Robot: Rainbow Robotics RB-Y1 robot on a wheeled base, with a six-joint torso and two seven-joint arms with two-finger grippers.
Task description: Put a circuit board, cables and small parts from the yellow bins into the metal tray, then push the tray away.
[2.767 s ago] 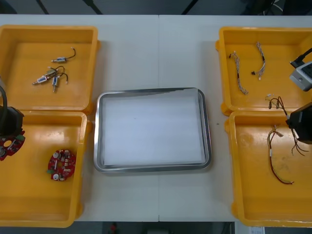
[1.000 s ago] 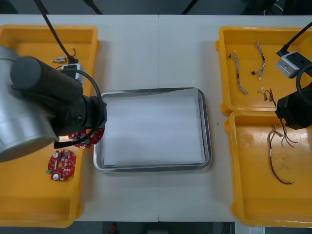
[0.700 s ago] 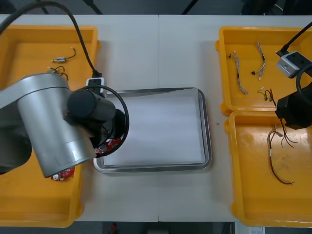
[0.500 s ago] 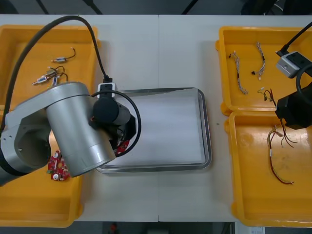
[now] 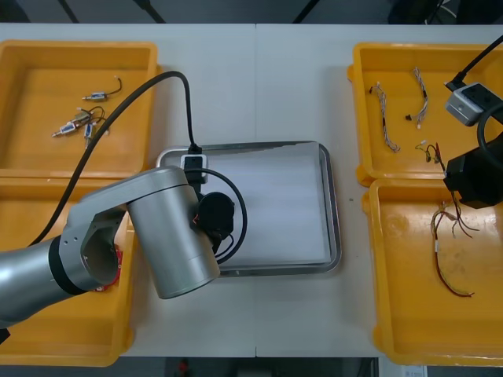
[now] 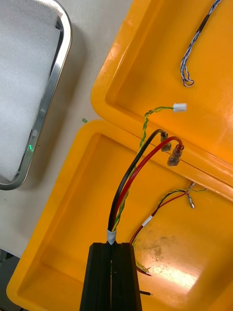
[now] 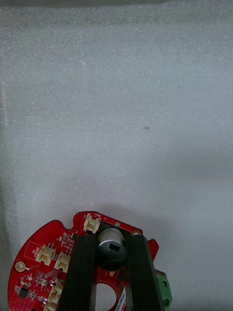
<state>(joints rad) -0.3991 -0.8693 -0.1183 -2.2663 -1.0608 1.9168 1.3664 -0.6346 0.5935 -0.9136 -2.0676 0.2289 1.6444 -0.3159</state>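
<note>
On the counter (image 5: pixel 259 86), the metal tray's (image 5: pixel 333 206) white inside spreads below and ahead of the left pincer (image 7: pixel 111 241), which is clamped on a grey round part of the round red circuit board (image 7: pixel 46 257). A yellow bin (image 6: pixel 53 209) lies beneath the right pincer (image 6: pixel 111 247), whose fingers are pressed together on a black and red cable (image 6: pixel 130 179) that runs on past its tips.
</note>
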